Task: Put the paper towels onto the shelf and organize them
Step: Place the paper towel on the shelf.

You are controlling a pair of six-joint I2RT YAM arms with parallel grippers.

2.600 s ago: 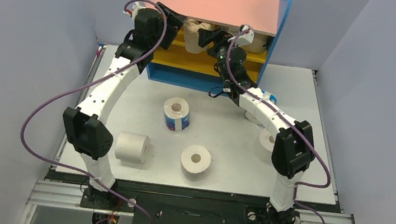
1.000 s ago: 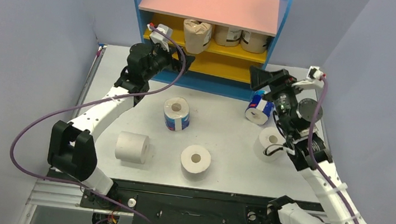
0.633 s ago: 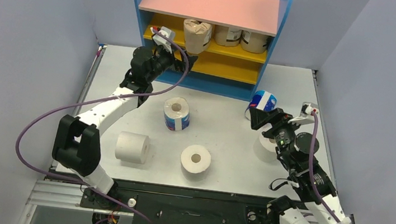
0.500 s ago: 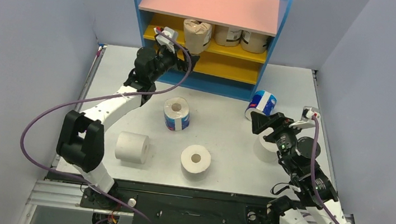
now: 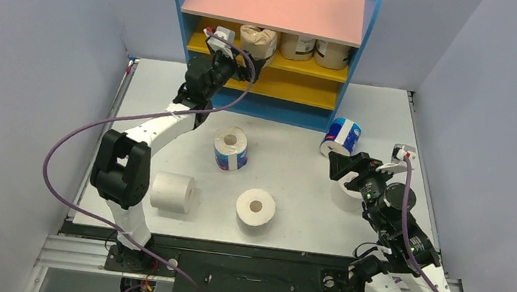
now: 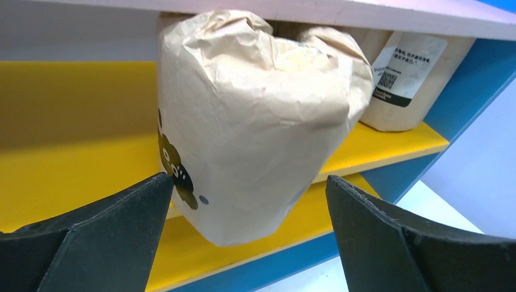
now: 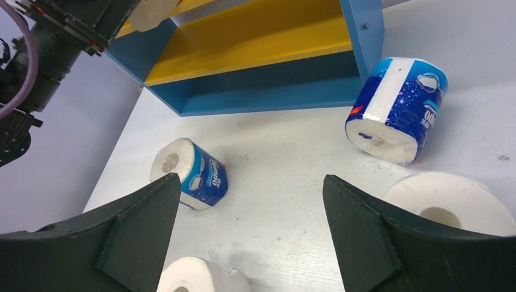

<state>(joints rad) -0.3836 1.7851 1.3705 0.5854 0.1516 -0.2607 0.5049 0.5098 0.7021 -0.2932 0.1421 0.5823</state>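
Top external view: table (image 5: pixel 296 172) with shelf (image 5: pixel 275 5) at far edge, three tan-wrapped rolls (image 5: pixel 298 46) on upper yellow board (image 6: pixel 79 140), two blue-and-white rolls (image 5: pixel 230 148) and three white rolls (image 5: pixel 256 207) on table, left gripper (image 6: pixel 246 188) spread wide just before leftmost tan-wrapped roll (image 6: pixel 255 121), right gripper (image 7: pixel 251 179) spread wide, empty, over table.

Tan roll (image 6: pixel 255 121): crinkled matt paper wrap. Blue-printed roll (image 7: pixel 398 109): glossy film. Shelf (image 5: pixel 275 5): smooth painted boards.

White table (image 5: pixel 291 157), blue shelf (image 5: pixel 366 48).
Three tan rolls (image 5: pixel 297 47) are stood on a yellow board (image 6: pixel 79 140); five rolls (image 5: pixel 256 207) are scattered on the table.
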